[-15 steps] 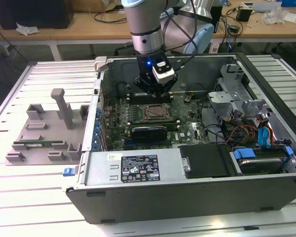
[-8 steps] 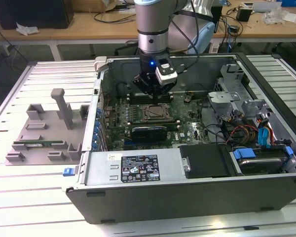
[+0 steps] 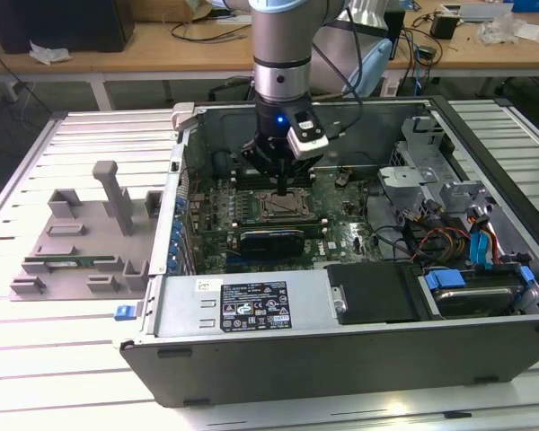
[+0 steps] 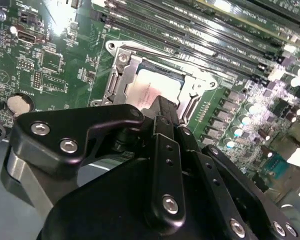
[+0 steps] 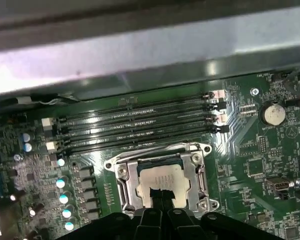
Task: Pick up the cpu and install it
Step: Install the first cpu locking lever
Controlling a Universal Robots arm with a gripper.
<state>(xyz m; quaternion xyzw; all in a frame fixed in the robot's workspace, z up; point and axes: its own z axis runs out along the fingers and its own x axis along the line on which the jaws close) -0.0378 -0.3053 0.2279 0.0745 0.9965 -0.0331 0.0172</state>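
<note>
One open computer case (image 3: 341, 332), laid flat on a pale slatted tabletop (image 3: 72, 359), green motherboard (image 3: 341, 235) facing up. On the exterior view's left, close beside the case wall, a grey moulded fixture (image 3: 81, 242) with upright posts and shallow pockets. Behind, across the room, long wooden benches (image 3: 144, 58) strewn with cables and small boxes. Inside the case toward the exterior view's right, a black drive bay (image 3: 373, 292) and blue cables (image 3: 481, 247).

Reaching straight down from a silver arm (image 3: 283, 45) into the case: the end effector (image 3: 281, 184), over the middle of the board. Fingers drawn together, nothing clamped between them, tips (image 5: 155, 194) at the top face of the cpu (image 5: 162, 181); touching or just above, hard to say.

Seated flat inside the square socket frame (image 5: 121, 172), silver top up: the cpu, seen in both wrist views (image 4: 150, 87). Just beside the frame, four long dark memory slots (image 5: 140, 125); farther off on the board, a round coin cell (image 5: 272, 114).
</note>
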